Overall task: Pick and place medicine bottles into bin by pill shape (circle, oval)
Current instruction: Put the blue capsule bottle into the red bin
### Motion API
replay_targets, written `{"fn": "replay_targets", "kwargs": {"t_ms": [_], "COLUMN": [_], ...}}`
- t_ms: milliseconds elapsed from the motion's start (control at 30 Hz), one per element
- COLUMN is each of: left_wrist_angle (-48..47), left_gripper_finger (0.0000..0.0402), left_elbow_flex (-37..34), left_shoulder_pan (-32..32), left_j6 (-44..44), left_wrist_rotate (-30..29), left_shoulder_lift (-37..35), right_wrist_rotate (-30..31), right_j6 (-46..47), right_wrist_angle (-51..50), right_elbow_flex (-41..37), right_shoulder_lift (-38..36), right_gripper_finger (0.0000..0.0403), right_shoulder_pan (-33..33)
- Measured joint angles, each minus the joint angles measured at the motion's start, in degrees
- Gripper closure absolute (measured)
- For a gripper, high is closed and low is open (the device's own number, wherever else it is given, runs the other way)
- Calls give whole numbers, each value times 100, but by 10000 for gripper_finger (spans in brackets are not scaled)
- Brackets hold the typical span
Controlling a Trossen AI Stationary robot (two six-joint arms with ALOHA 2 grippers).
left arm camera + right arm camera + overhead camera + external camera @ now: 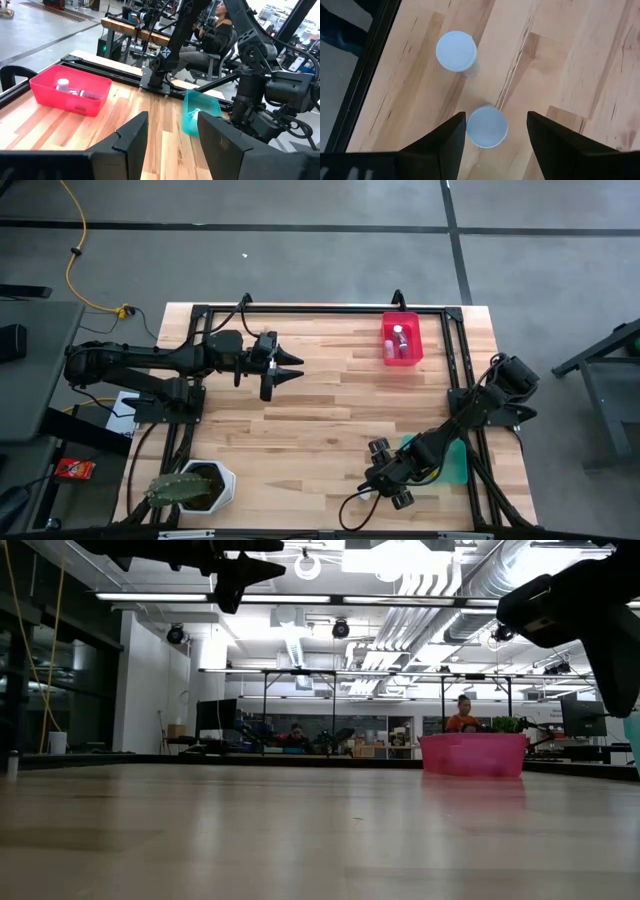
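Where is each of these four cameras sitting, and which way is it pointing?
High view: overhead, looking down; both arms, left gripper, wooden table.
Low view: table height, looking level across into the room; arms overhead.
Left wrist view: past its open fingers toward the teal bin.
Right wrist view: open fingers above two white-capped medicine bottles.
Shared: the red plastic bin appears in high, low and left wrist views.

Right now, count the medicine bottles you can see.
5: two in the red bin, bottles and; one in the teal bin; two upright on the table, and, under the right gripper. Others may be hidden.
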Motion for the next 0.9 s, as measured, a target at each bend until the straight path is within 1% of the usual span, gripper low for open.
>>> {"fn": "replay_targets", "kwargs": {"t_ms": [167, 400, 533, 767, 900], "left_wrist_angle": [-1, -1, -1, -1, 1], "left_gripper_finger": [243, 243, 243, 243, 243], "left_elbow_flex": [0, 0, 0, 0, 0], "left_shoulder_pan": [0, -2, 0, -2, 0], "left_j6": [0, 0, 0, 0, 0], "left_wrist_rotate": [0, 0, 0, 0, 0], "left_shoulder_lift": [0, 0, 0, 0, 0], "right_wrist_rotate": [0, -4, -19, -20, -20], "right_j6": [-4, -4, -4, 36, 300], "right_wrist_angle": [-13, -16, -41, -44, -88], "right_elbow_flex": [0, -2, -3, -4, -4], "right_shoulder_lift": [0, 0, 0, 0, 0], "right_gripper_finger": [207, 244, 259, 259, 256], "right_shoulder_pan": [0, 0, 0, 0, -2]}}
